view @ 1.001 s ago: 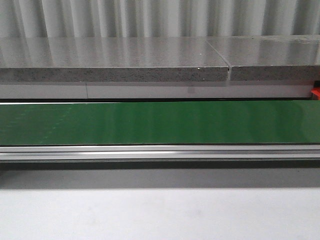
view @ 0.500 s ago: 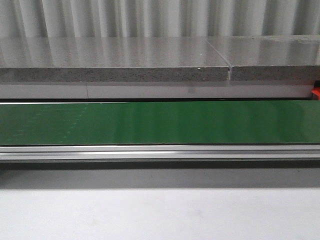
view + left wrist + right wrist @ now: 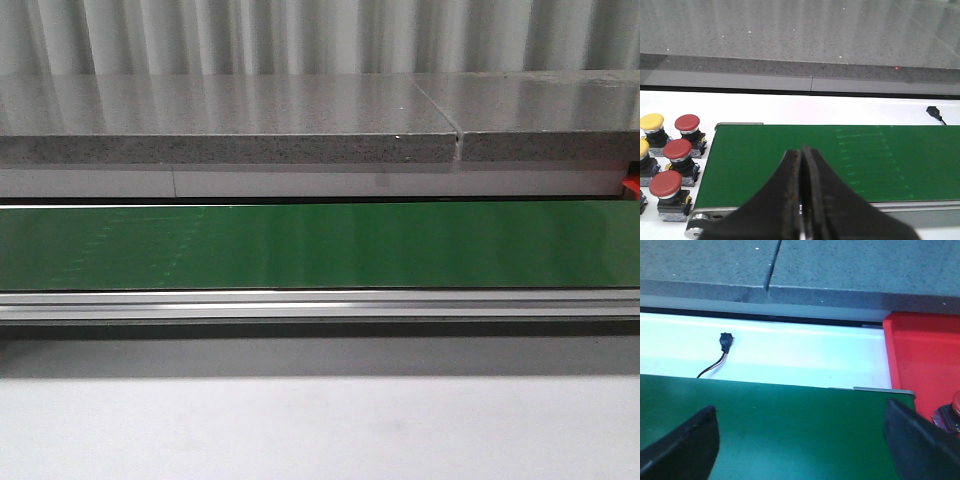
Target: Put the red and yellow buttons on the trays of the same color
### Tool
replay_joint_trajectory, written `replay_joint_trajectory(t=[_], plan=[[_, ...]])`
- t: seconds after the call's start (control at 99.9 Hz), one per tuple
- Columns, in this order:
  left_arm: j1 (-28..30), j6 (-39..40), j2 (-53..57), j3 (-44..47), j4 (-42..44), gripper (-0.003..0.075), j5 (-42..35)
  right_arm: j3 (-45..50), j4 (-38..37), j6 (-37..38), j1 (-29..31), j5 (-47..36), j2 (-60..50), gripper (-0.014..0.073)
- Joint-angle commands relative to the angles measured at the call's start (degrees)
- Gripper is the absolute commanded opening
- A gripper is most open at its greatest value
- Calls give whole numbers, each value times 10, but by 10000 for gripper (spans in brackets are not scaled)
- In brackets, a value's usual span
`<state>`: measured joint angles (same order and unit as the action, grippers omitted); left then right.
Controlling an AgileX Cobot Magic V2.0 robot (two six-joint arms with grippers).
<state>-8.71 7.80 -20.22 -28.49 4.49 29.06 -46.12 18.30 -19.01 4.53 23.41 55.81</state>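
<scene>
The left pincer (image 3: 802, 200), pressed together, waits over the green belt (image 3: 840, 160) beside the buttons (image 3: 677, 150); the right pincer (image 3: 800, 440), spread wide, hangs ready near the red tray (image 3: 925, 360).

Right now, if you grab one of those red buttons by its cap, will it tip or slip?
The red button looks top-heavy: wide domed cap over a narrower dark body, so a sideways push may tip it. The smooth rounded cap could slip; its squarer base seems a safer grip.
</scene>
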Motion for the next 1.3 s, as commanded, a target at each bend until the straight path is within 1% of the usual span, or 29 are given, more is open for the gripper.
replay_joint_trajectory(t=[0.0,0.08,0.17,0.22,0.27,0.29,0.34,0.36,0.41,0.49,0.53,0.761,1.291], plan=[[-6,1,-4,-14,-1,-21,-43,2,3,-18,-10,-30,-38,653],[-6,1,-4,-14,-1,-21,-43,19,3,-18,-12,-30,-64,622],[-6,1,-4,-14,-1,-21,-43,36,3,-18,-12,-29,-92,527],[-6,1,-4,-14,-1,-21,-43,44,3,-18,-12,-29,-109,450],[-6,1,-4,-14,-1,-21,-43,51,3,-18,-12,-29,-124,345],[-6,1,-4,-14,-1,-21,-43,54,3,-18,-12,-29,-130,316],[-6,1,-4,-14,-1,-21,-43,61,3,-18,-12,-28,-142,198],[-6,1,-4,-14,-1,-21,-43,63,3,-18,-12,-28,-147,169],[-6,1,-4,-14,-1,-21,-43,68,3,-18,-12,-26,-155,55],[-6,1,-4,-14,-1,-21,-43,72,3,-18,-12,-23,-161,-76],[-6,1,-4,-14,-1,-21,-43,72,4,-18,-12,-20,-161,-63],[-6,1,-4,-14,-1,-21,-43,72,6,-18,-12,-6,-161,-69],[-6,1,-5,-14,1,-21,-43,72,6,-18,-12,-6,-161,-69]])
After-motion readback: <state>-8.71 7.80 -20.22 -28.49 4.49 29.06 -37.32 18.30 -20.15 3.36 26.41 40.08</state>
